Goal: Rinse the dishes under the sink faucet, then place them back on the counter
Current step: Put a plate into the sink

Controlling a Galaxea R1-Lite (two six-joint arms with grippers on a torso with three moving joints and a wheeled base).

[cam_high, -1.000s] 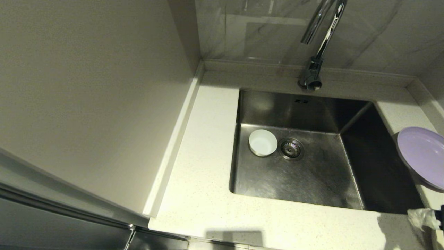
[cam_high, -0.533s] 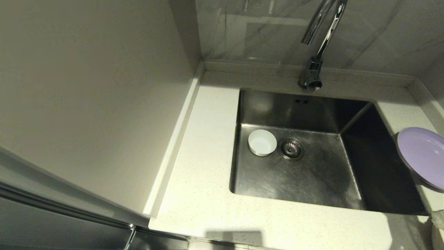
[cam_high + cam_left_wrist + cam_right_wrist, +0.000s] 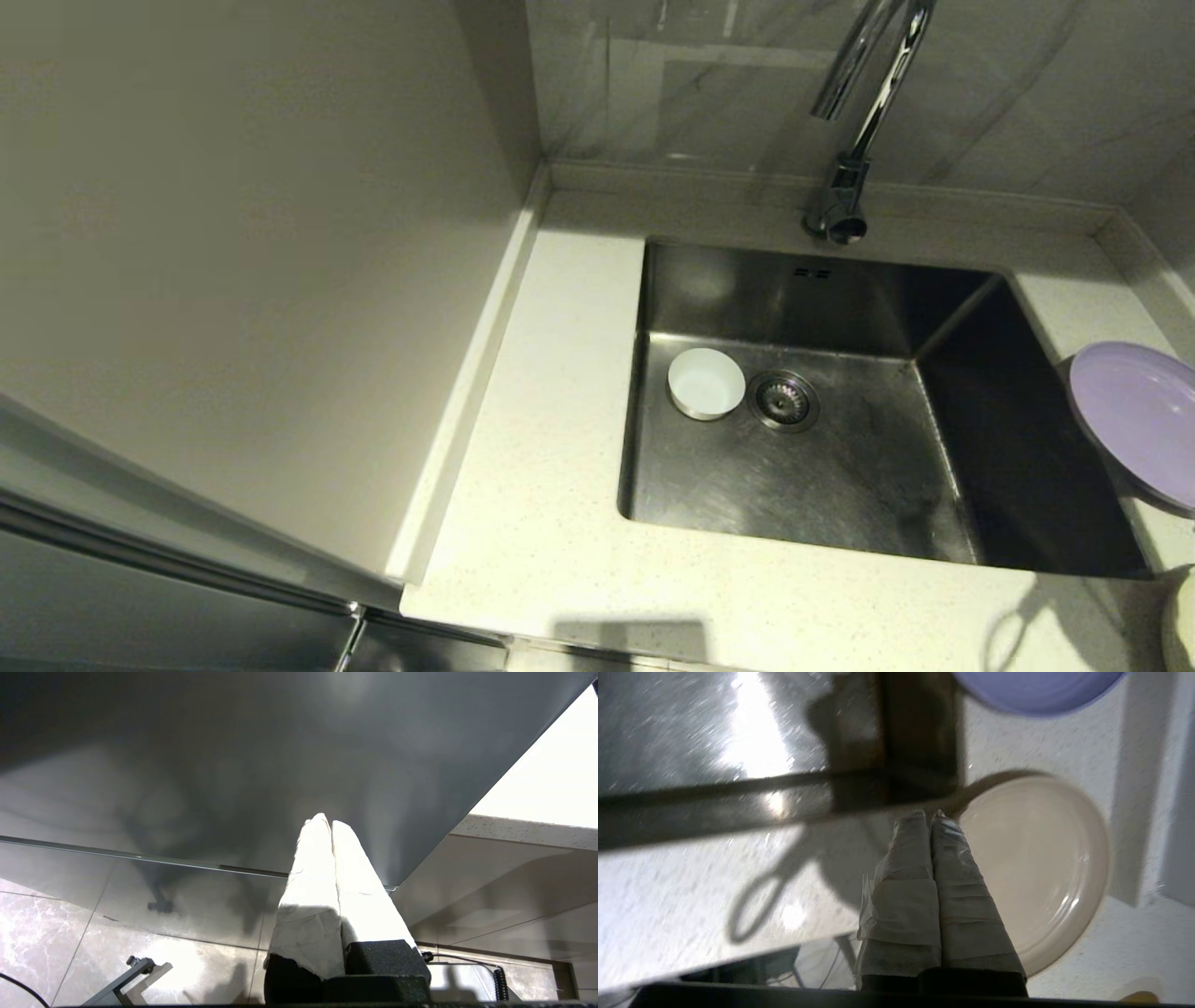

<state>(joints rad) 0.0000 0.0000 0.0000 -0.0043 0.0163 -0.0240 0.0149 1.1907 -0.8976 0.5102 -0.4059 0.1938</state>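
A small white bowl stands upright on the floor of the steel sink, just left of the drain strainer. The chrome faucet arches over the sink's back edge. On the counter to the right lies a lilac plate, its edge overhanging the basin. A beige plate sits nearer the front right corner. My right gripper hangs over the counter beside that plate's rim, shut and holding nothing. My left gripper is parked low by the cabinet front, shut and empty.
A tall plain panel walls off the counter's left side. Grey marbled tile and a raised rim close the back. Both arms are out of the head view; only the right one's shadow falls on the front counter.
The right gripper has drawn back out of the head view at the lower right corner, and its fingers have closed. Bowl and plates have not moved.
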